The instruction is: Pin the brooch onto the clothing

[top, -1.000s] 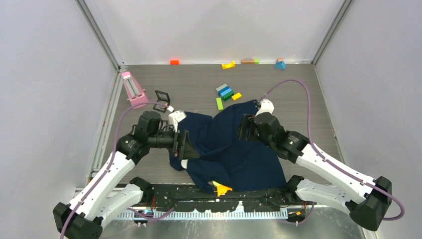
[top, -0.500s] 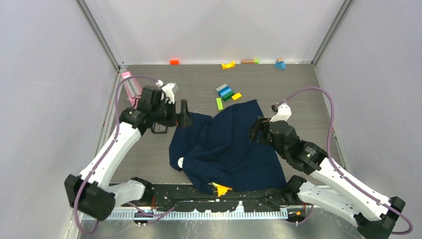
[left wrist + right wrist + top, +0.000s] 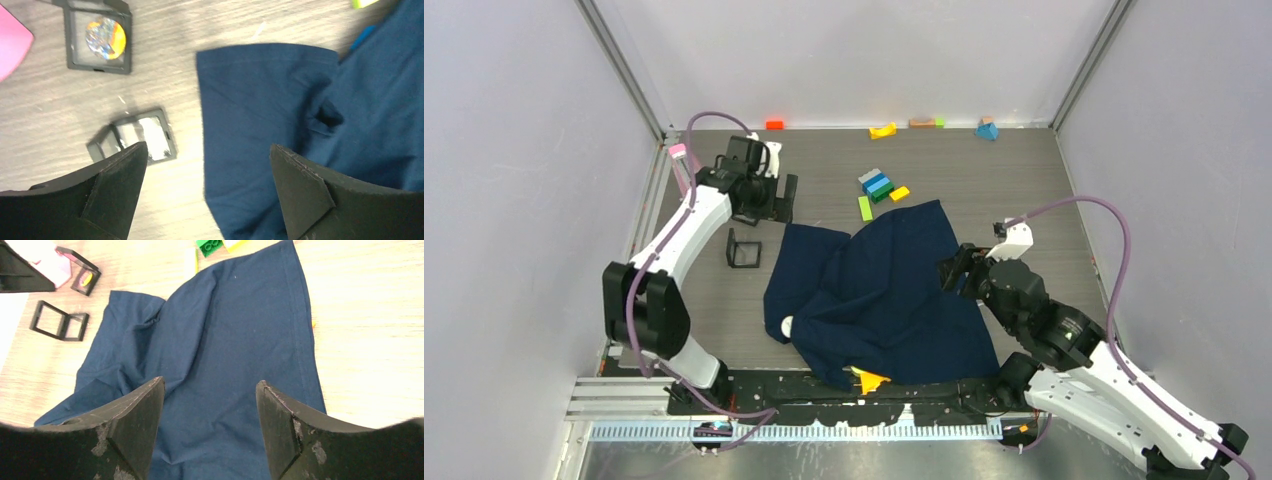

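Left gripper [image 3: 207,147] agape beside soft navy clothing [image 3: 260,100], round glittery brooch [image 3: 105,31] nearby.

The left arm [image 3: 674,245] stretches far out toward 10 o'clock, its left gripper [image 3: 207,150] spread wide with nothing between the fingers. The right arm [image 3: 1114,385] reaches in from 5 o'clock. The right gripper [image 3: 210,385] hangs near 3 o'clock, jaws likewise parted and empty.

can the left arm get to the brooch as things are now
Probably yes. The left pincer is open above the table, near the brooch, which lies in a black square frame with nothing across it. The clothing is off to one side. Whether a clear cover seals it, I cannot tell.
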Robot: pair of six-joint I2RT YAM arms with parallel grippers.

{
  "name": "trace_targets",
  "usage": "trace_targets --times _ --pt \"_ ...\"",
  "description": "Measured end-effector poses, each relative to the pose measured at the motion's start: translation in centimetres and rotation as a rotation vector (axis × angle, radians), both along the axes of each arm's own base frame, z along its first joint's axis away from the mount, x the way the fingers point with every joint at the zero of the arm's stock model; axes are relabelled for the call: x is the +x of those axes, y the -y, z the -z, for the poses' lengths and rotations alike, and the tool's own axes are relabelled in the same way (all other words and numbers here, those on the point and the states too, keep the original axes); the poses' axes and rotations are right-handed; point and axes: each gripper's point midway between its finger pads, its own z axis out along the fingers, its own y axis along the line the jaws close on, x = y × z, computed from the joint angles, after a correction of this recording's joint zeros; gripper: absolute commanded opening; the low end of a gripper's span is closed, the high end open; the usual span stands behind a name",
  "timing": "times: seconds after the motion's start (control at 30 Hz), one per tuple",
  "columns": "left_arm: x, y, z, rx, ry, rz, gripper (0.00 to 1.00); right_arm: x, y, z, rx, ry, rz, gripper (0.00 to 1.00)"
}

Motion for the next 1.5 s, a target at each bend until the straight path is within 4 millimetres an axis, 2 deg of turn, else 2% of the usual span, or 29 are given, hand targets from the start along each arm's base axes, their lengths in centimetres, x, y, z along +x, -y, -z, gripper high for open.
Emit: trace_targets --times 0.23,0.37,0.53,0.9,1.13,1.33,1.5 --pt "2.8 -1.3 3.8 0.137 -0.051 0.141 0.94 -0.4 0.5 -1.3 0.042 0.045 0.004 0.72" --pt "3.8 -1.8 6.7 0.169 -0.106 0.205 0.94 -0.4 0.6 -1.2 0.039 0.046 0.005 0.72" --pt "4.8 -3.6 9.0 0.188 -0.145 0.219 0.94 -0.4 0.7 -1.0 0.032 0.043 0.009 0.71" --pt "8.0 -5.1 10.6 0.199 -0.121 0.201 0.94 -0.1 0.4 0.3 -0.008 0.009 0.006 0.69" --pt "8.4 -5.5 12.2 0.224 -0.143 0.203 0.92 0.1 0.3 1.0 -0.048 -0.006 0.001 0.65" --pt "9.1 -6.0 12.0 0.253 -0.119 0.185 0.93 0.3 0.1 1.3 -0.065 -0.014 -0.004 0.63" --pt "9.3 -6.2 11.9 0.266 -0.112 0.181 0.88 0.3 0.1 1.5 -0.073 -0.018 -0.009 0.61"
